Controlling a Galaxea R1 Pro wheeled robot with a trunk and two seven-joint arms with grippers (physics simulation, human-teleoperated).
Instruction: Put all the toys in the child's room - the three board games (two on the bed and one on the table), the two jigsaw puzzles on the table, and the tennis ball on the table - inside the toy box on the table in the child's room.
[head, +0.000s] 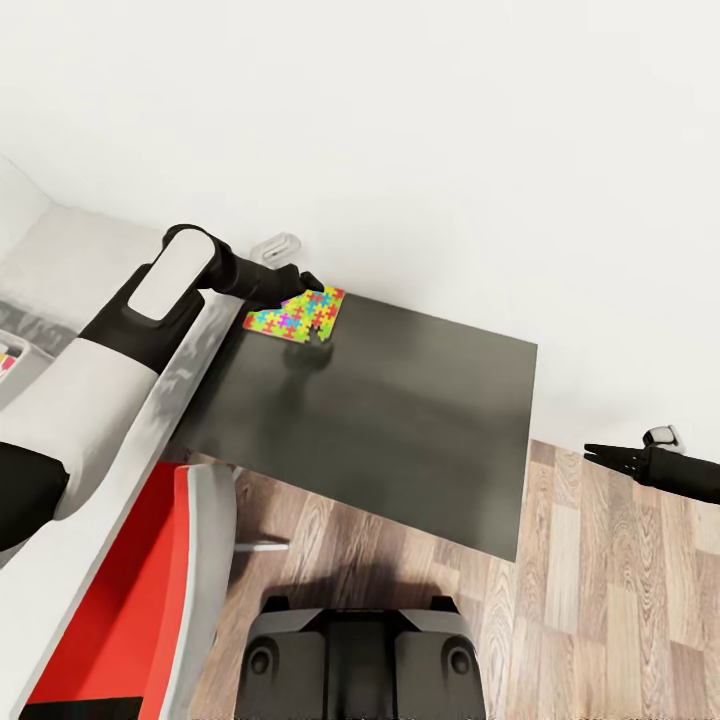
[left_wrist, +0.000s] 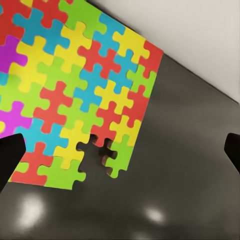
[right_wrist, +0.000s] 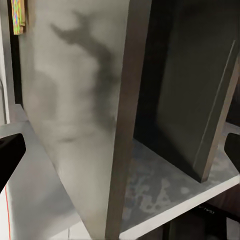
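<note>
From the head camera, I have my left jaws (head: 305, 283) reaching over the far corner of the dark worktop (head: 400, 420), right at the jigsaw puzzle (head: 297, 315). The puzzle lies flat against the wall at that corner, just beyond and below the jaws, with its long axis running roughly along the wall. I judge the left arm far the nearer; the right jaws (head: 612, 458) hang well apart from it, off the worktop's other side above the wood floor (head: 600, 600).

Through the left wrist camera, the puzzle (left_wrist: 75, 95) sits ahead of the jaws and towards one fingertip (left_wrist: 11, 155), whose dark tip overlaps the mat's near edge; the other fingertip (left_wrist: 233, 150) is over bare worktop (left_wrist: 190, 165). So the jaws stand spread wide, holding nothing. A notch of missing pieces faces me along the near edge. I would shift sideways to centre on the mat before closing.

Through the right wrist camera, both dark fingertips sit at the frame's sides, wide apart and empty, looking along grey furniture panels (right_wrist: 75, 100); a sliver of coloured puzzle (right_wrist: 19, 15) shows far off.
</note>
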